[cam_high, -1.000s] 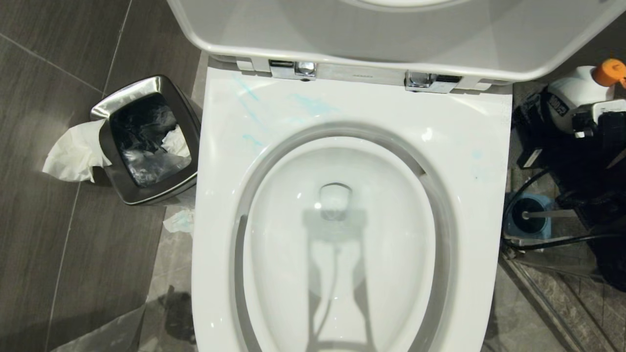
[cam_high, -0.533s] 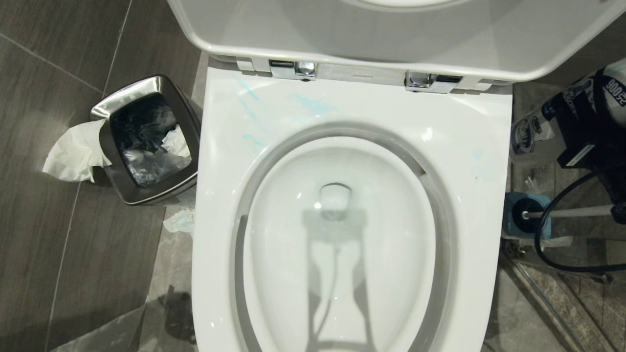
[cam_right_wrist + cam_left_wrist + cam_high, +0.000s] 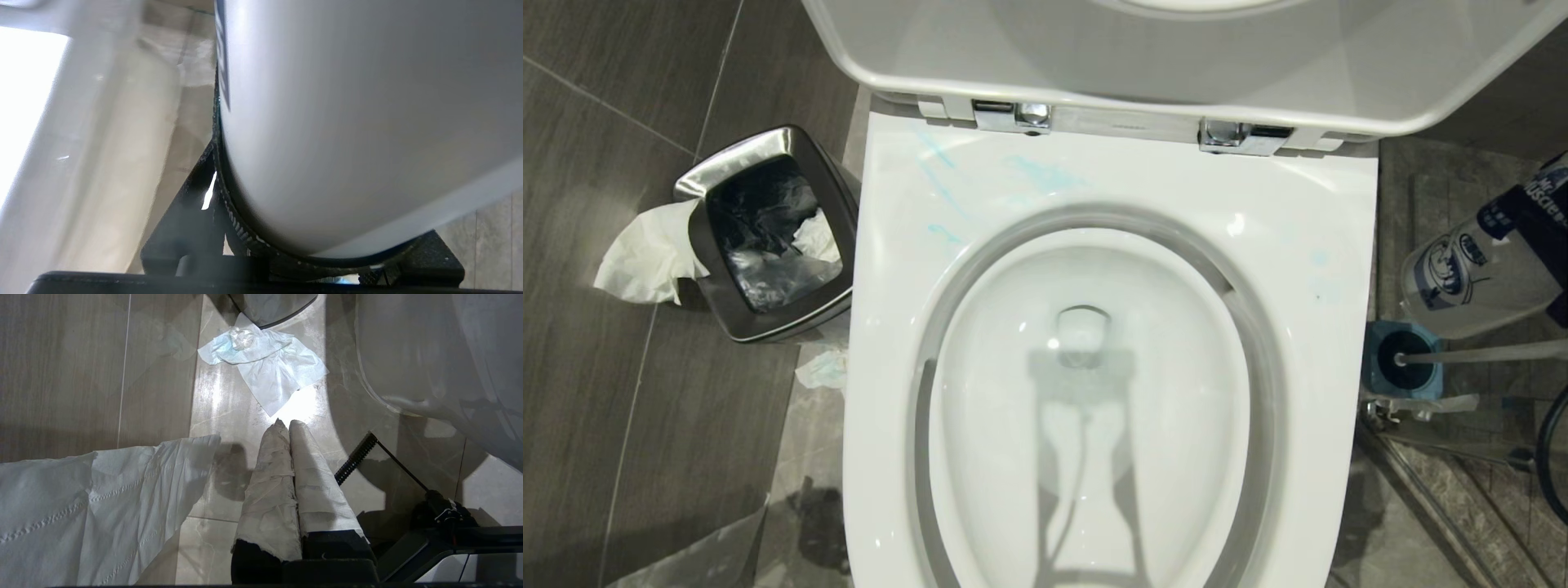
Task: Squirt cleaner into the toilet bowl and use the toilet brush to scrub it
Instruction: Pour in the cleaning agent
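Now the right claw (image 3: pixel 286 245) grips the cleaner (image 3: pixel 1478 269), tilted beside the toilet bowl's (image 3: pixel 1094 204) right edge. Left claw (image 3: pixel 288 426) is closed above the floor.

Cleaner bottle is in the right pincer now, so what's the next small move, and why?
Probably carry the cleaner sideways over the toilet bowl. It is clamped in the right pincer but hangs beside the seat, above the toilet brush, so squirting here would miss the bowl.
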You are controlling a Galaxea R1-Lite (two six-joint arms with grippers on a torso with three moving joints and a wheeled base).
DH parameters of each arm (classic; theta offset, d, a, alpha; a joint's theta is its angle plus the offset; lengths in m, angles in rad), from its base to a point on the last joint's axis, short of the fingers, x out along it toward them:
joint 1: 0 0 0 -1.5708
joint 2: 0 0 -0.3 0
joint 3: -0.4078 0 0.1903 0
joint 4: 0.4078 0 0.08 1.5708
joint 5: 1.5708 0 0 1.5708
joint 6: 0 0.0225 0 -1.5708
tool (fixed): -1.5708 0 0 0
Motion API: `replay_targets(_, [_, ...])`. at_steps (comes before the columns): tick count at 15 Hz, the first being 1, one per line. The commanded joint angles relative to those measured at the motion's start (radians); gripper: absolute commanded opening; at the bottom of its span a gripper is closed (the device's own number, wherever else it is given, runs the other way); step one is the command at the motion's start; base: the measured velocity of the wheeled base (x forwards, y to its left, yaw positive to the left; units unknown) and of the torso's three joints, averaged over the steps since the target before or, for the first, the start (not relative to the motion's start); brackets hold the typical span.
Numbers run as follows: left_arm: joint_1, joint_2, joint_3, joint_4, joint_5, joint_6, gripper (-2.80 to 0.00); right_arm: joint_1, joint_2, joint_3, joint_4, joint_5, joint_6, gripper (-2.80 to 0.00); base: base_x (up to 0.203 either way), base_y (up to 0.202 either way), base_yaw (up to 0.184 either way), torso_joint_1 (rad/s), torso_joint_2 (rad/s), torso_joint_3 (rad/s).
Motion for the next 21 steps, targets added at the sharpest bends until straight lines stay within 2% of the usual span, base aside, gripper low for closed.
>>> replay_targets(1, [0.0, 0.001, 0.002, 0.0, 0.0, 0.0, -2.8, 0.0, -0.152, -0.022, 0.135, 0.027, 0.001, -2.8, 0.0, 0.0, 0.0, 0.0, 0.0, 0.0])
replay_targets(5, [0.0, 0.001, 0.002, 0.0, 0.0, 0.0, -2.8, 0.0, -0.359, -0.082, 0.515, 0.06, -0.005, -2.8, 0.0, 0.0, 0.0, 0.0, 0.0, 0.0])
replay_targets(7, [0.0, 0.001, 0.002, 0.0, 0.0, 0.002, -2.8, 0.0, -0.428, -0.105, 0.64, 0.064, -0.021, -2.8, 0.0, 0.0, 0.0, 0.0, 0.0, 0.0])
replay_targets(17, [0.0, 0.001, 0.002, 0.0, 0.0, 0.003, -2.8, 0.001, -0.425, -0.128, 0.665, 0.068, -0.051, -2.8, 0.0, 0.0, 0.0, 0.0, 0.0, 0.0])
replay_targets(21, [0.0, 0.001, 0.002, 0.0, 0.0, 0.003, -2.8, 0.0, -0.423, -0.131, 0.665, 0.068, -0.051, -2.8, 0.0, 0.0, 0.0, 0.004, 0.0, 0.125])
